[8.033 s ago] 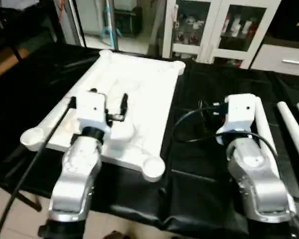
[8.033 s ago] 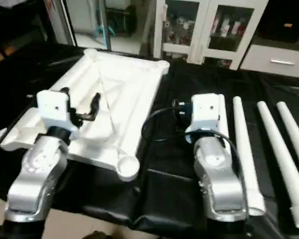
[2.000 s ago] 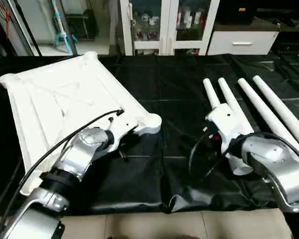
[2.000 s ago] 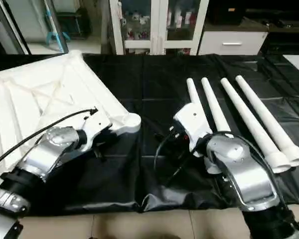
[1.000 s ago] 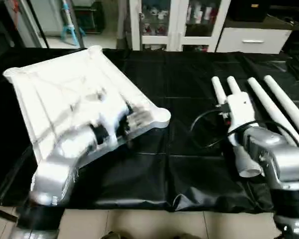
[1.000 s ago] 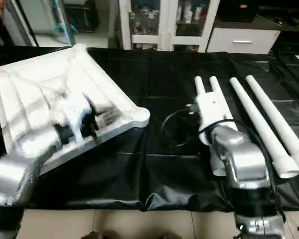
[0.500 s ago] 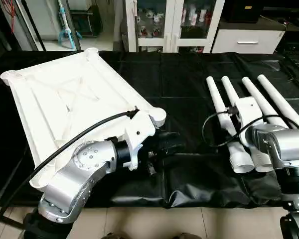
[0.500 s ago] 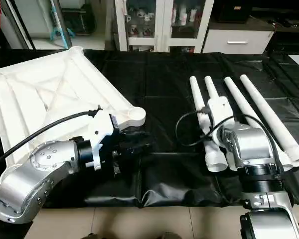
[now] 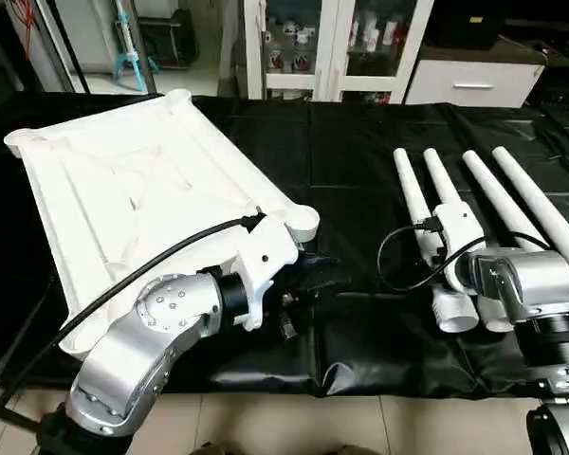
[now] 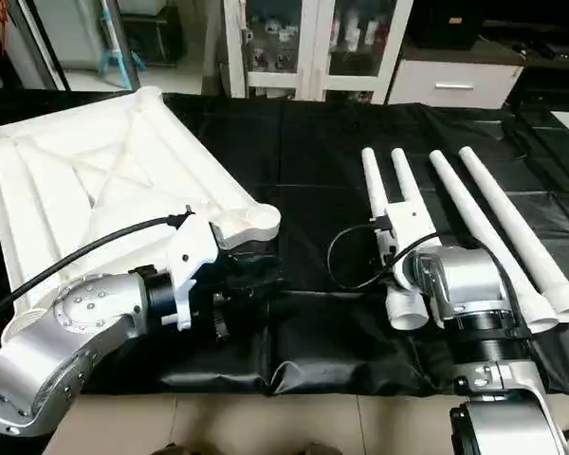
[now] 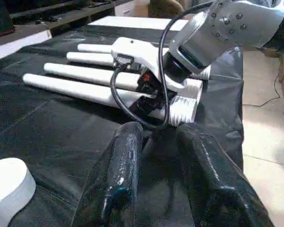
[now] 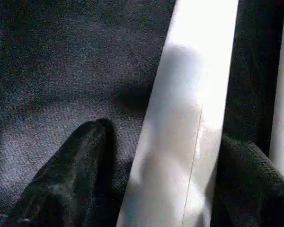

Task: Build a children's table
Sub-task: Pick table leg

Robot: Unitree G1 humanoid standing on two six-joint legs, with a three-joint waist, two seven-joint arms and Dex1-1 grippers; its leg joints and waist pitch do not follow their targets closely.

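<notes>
From the head camera, the white tabletop (image 9: 142, 190) lies ribbed side up on the left of the black-covered desk (image 9: 351, 180), and four white legs (image 10: 484, 213) lie side by side on the right. The left wrist camera adds the left hand (image 11: 156, 182), fingers slightly parted and holding nothing, just beside a corner socket (image 11: 7, 182). The right wrist camera shows the right hand (image 12: 161, 182) spread around one leg (image 12: 189, 123), a finger (image 12: 66, 179) on each side.
</notes>
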